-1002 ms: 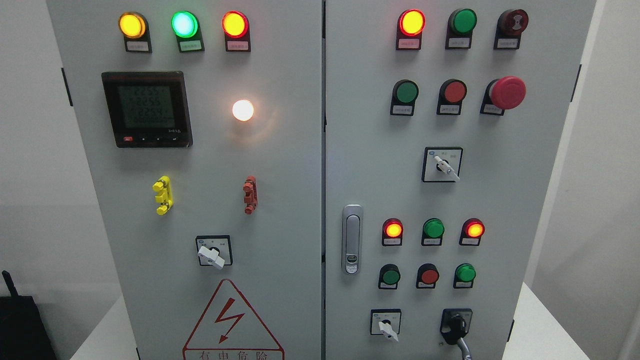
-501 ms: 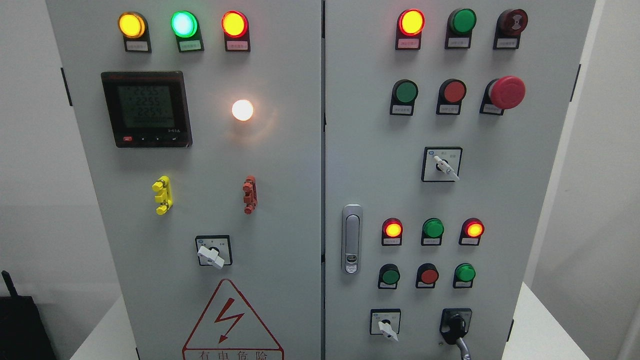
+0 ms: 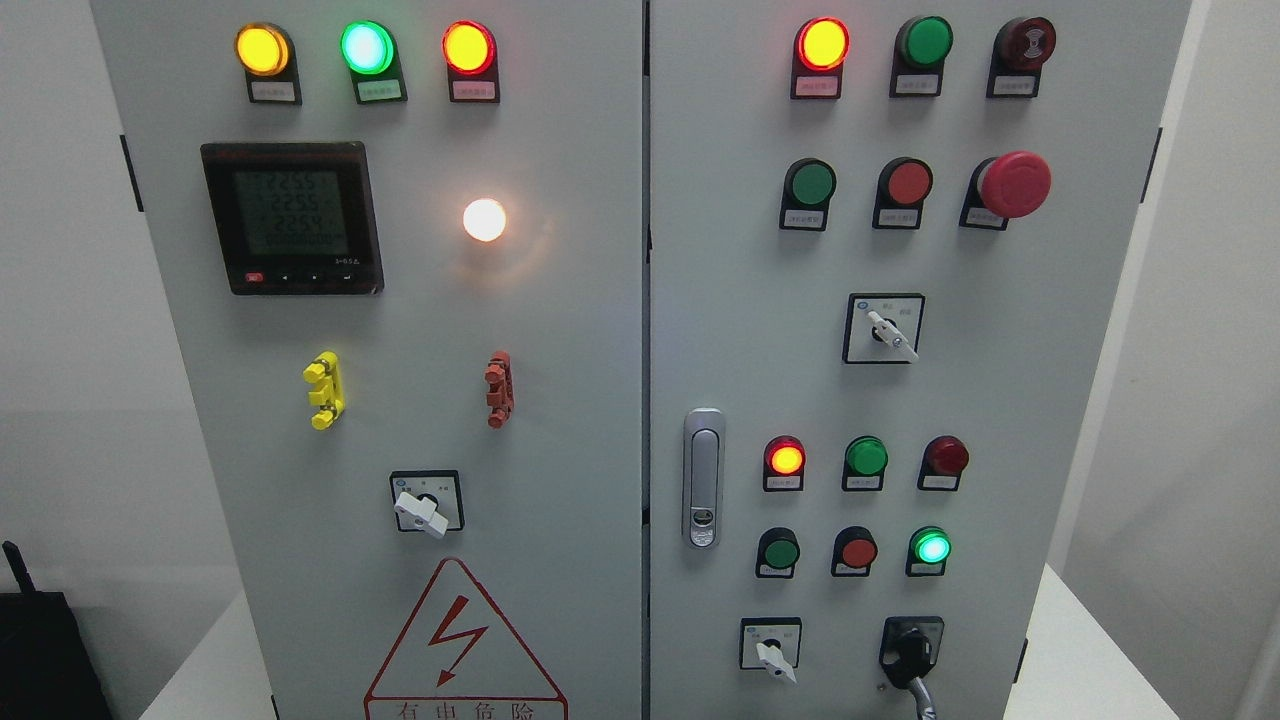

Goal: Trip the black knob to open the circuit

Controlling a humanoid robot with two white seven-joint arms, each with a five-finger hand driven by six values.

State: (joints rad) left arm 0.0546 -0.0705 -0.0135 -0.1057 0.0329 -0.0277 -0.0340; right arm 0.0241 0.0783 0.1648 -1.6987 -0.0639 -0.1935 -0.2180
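The black knob point(image 3: 911, 648) sits at the bottom right of the right cabinet door point(image 3: 1000, 400), with its handle pointing down. A thin grey part of my right hand point(image 3: 926, 698) comes up from the bottom edge and touches the knob's lower end; the rest of the hand is out of frame. Above the knob, the red lamp point(image 3: 945, 456) is dark and the green lamp point(image 3: 931, 547) is lit. The left arm is not in view.
A white selector switch point(image 3: 770, 655) sits left of the knob. A door latch point(image 3: 704, 478) is on the door's left edge. A red mushroom button point(image 3: 1014, 184) sticks out at the upper right. The left door point(image 3: 560, 400) carries a meter point(image 3: 292, 217) and lit lamps.
The red lamp above the knob has gone out and the green lamp below it has lit. The grey part at the knob has shifted slightly left.
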